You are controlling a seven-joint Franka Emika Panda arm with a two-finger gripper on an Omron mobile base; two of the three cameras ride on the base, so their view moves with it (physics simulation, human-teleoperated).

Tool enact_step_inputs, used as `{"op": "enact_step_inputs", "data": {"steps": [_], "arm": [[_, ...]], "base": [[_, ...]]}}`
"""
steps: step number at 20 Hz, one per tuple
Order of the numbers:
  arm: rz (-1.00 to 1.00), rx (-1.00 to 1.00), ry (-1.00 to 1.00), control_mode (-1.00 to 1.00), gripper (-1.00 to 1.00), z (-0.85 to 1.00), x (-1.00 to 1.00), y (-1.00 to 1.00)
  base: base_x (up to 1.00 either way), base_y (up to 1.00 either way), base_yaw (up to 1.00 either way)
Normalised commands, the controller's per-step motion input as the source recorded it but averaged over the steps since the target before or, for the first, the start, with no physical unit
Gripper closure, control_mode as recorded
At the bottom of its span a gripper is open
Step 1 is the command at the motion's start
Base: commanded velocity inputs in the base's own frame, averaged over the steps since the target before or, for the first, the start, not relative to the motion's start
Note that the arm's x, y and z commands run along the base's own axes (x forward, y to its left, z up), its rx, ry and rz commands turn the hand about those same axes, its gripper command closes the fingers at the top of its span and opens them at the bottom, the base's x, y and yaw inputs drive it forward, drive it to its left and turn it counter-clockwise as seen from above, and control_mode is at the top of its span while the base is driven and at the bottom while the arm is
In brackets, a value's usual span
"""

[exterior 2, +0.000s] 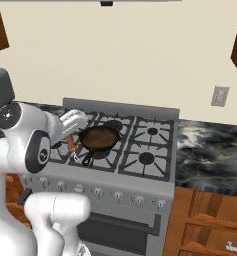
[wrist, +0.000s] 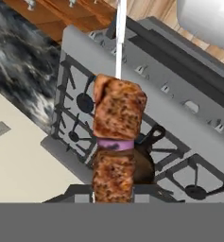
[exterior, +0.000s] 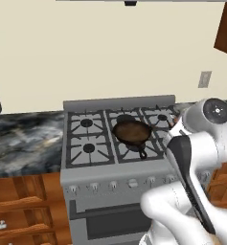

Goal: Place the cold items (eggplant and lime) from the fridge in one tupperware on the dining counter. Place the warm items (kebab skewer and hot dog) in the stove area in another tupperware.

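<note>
The grey steel stove area (exterior: 93,165), with black burner grates, stands between marbled worktops (exterior 2: 210,150) against a cream wall (exterior: 110,52). A dark round skillet (exterior: 131,132) sits on a middle burner. The gripper (exterior 2: 70,146) is clamped on the browned kebab skewer (wrist: 116,142), lifted above the grates.

Arm bent at elbow, reaching forward; gripper (exterior 2: 71,145) low (fingers clamped tight), wrist angled downward.
</note>
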Motion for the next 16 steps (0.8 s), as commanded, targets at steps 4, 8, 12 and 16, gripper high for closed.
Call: {"op": "enact_step_inputs", "data": {"steps": [4,8,12,16], "arm": [[0.59,-0.37,0.16,-1.0,1.0,0.25,-0.83,0.44],[0.54,-0.28,0.19,-1.0,1.0,0.1,-0.76,0.0],[0.45,-0.28,0.49,-1.0,1.0,-0.03,-0.03,-0.24],[0.32,-0.09,0.38,-1.0,1.0,-0.04,0.0,-0.61]], "base": [[0.0,0.0,0.0],[0.0,0.0,0.0],[0.0,0.0,0.0],[0.0,0.0,0.0]]}}
